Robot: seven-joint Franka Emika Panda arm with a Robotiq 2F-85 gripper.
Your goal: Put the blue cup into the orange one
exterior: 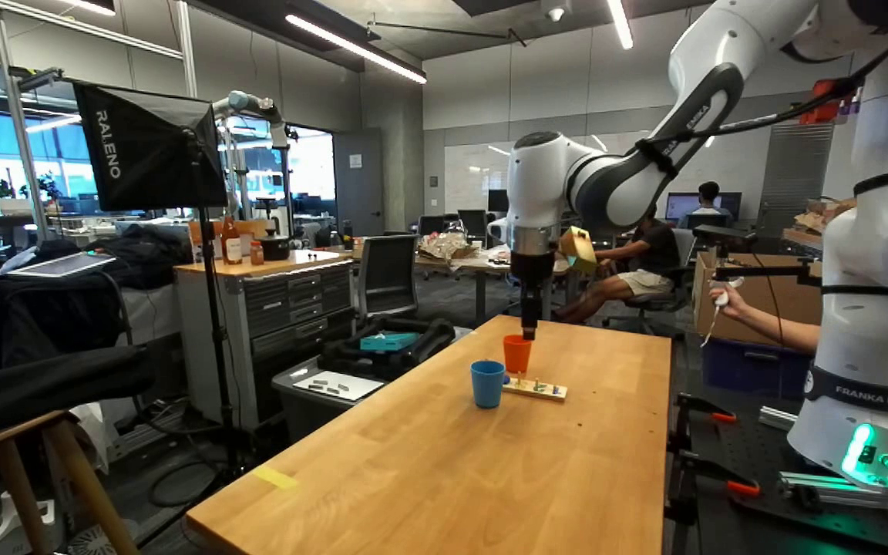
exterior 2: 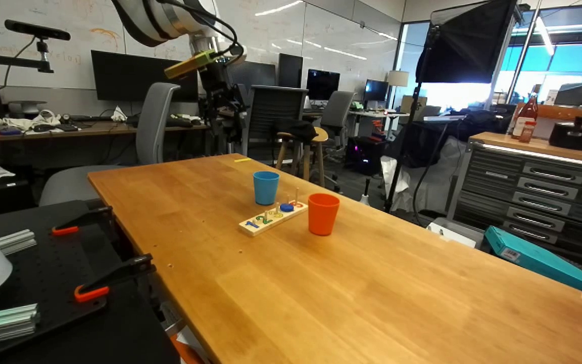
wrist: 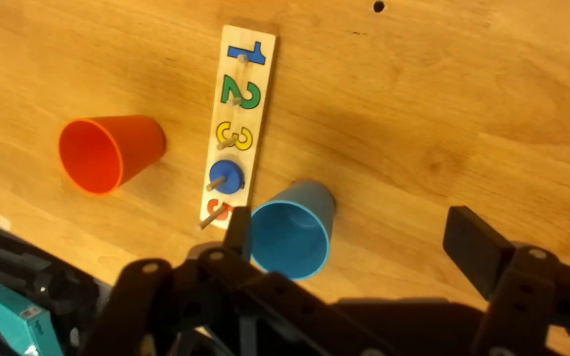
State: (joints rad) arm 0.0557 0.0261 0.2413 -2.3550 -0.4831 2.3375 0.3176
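Here, the round blue plastic cup (wrist: pixel 292 232) and round orange plastic cup (wrist: pixel 112 153) stand upright, bare inside, towards the long edge of the wooden table (exterior: pixel 444 478) opposite the robot base (exterior: pixel 837 432). The black gripper (wrist: pixel 348 235) holds its 2 fingers (wrist: pixel 477 249) wide apart.

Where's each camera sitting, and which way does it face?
An exterior view: near an end of the table, looking along it, blue cup nearer; arm, base, gripper show.
An exterior view: near the opposite end, looking back, orange cup nearer; gripper, partial arm and base show.
Wrist view: at the arm's end, facing down at both cups; spread fingers show.
Both exterior views share table, cups, gripper.
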